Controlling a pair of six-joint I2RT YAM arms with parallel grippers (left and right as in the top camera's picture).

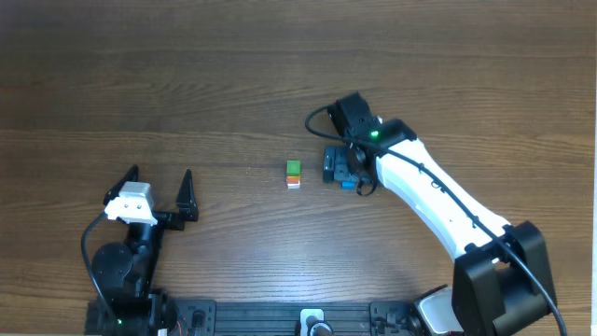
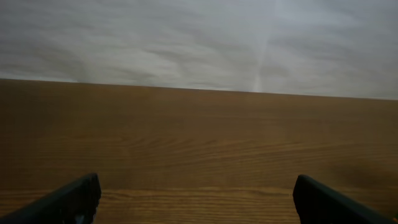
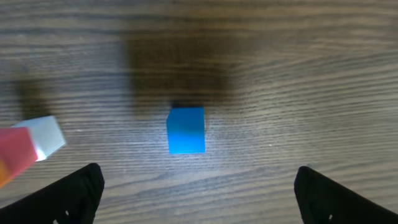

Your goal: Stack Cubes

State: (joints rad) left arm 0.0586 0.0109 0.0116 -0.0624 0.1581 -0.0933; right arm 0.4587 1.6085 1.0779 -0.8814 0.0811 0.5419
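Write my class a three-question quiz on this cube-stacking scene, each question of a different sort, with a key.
1. True or false: the small blue cube lies on the wooden table, apart from the stack of cubes.
2. Which colour tops the stack? A red, B green, C blue.
3. Fill in: the right gripper hangs over the blue cube with its fingers ____.
Key: 1 true; 2 B; 3 open.
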